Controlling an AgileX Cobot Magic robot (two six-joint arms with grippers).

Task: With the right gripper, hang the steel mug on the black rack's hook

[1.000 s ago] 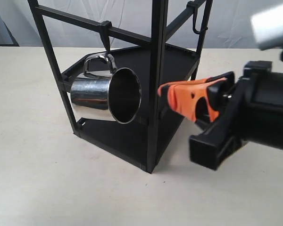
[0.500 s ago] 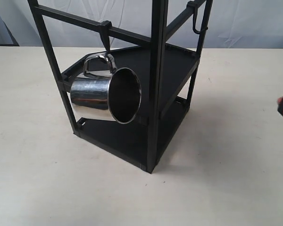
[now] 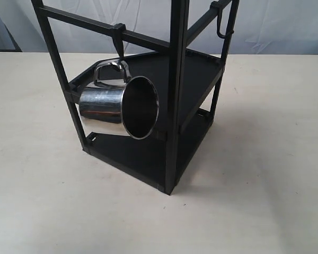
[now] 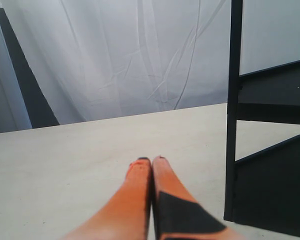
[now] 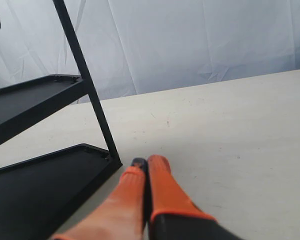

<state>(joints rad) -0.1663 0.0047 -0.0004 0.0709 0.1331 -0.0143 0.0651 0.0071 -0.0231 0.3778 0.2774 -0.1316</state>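
The steel mug (image 3: 119,106) hangs by its looped handle from the hook (image 3: 118,43) on the black rack's (image 3: 176,95) top rail, its open mouth turned toward the camera. Neither gripper shows in the exterior view. In the right wrist view my right gripper (image 5: 146,162) is shut with nothing between its orange fingers, low over the table beside a corner post of the black rack (image 5: 85,85). In the left wrist view my left gripper (image 4: 150,161) is shut and empty too, near another post of the black rack (image 4: 233,105).
A second black hook (image 3: 221,24) hangs from the rack's far top rail. The pale table (image 3: 265,174) stretches around the rack, with a white curtain (image 4: 140,55) behind it.
My right gripper, beside the rack's front post a second ago, has drawn back to the right and left the exterior view. The mug stays hanging on the hook.
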